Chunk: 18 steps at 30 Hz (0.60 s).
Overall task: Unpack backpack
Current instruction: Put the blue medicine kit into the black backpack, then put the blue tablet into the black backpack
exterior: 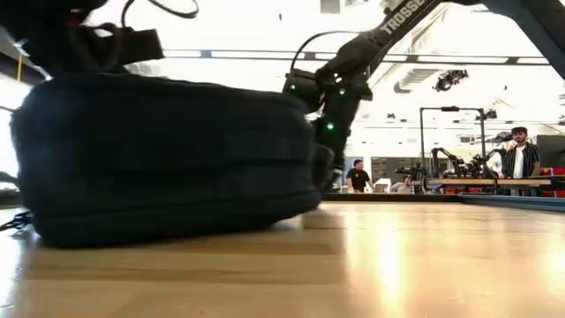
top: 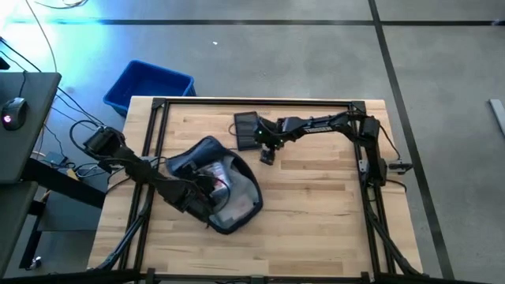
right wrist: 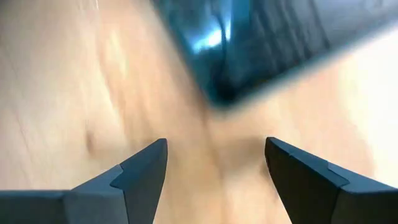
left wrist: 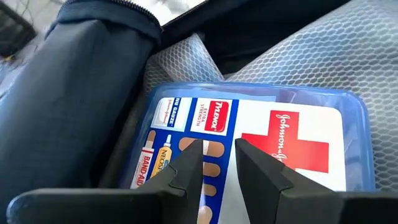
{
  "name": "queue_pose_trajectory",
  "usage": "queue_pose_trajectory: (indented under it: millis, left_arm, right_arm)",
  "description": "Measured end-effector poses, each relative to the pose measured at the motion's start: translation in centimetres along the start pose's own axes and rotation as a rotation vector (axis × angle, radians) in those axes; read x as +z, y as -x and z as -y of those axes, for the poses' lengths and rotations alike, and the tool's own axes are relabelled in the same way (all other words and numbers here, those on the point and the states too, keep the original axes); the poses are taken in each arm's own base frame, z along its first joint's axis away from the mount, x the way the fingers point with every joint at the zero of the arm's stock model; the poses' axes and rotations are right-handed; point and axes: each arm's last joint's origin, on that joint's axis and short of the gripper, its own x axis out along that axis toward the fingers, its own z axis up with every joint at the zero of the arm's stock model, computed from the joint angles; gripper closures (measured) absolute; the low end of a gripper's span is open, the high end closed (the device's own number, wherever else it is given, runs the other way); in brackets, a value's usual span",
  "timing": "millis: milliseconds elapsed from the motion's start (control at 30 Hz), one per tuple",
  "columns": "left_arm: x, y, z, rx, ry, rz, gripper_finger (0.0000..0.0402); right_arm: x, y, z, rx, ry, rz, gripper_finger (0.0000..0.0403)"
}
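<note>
the left gripper (left wrist: 217,165), fingers a narrow gap apart and gripping nothing, hovers just over a first-aid box (left wrist: 261,134) with a red cross inside the open backpack (top: 213,185), which lies left of centre on the wooden table (top: 316,205). the right gripper (right wrist: 214,165), jaws wide and empty, hangs over bare wood near a dark flat item (top: 245,128) at the far edge.

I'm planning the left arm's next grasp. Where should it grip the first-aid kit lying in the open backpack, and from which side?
Judging by its pose, grip the first-aid kit across its thin edge nearest the left gripper, coming in through the backpack opening. It lies flat on mesh, so its broad face offers no hold.
</note>
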Motion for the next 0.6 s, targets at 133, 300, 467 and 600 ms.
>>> queue_pose_trajectory:
  millis: [133, 300, 467, 600]
  left_arm:
    - [-0.8, 0.9, -1.4, 0.063, 0.026, -0.048, 0.0326]
    - [-1.5, 1.5, -2.4, 0.137, 0.043, -0.065, 0.0326]
    - [-1.3, 2.3, -2.3, 0.133, 0.030, -0.058, 0.0326]
    - [0.7, 4.3, -2.2, 0.128, 0.014, -0.062, 0.0326]
  right_arm:
    - [-1.4, 0.0, -2.4, -0.009, 0.005, -0.097, 0.0149]
    - [-3.7, -0.5, -7.0, -0.023, -0.003, -0.167, 0.0149]
    - [-4.9, 1.3, -11.4, -0.045, 0.004, -0.115, 0.0149]
    - [-5.8, 4.1, -14.1, 0.016, 0.041, -0.069, 0.0149]
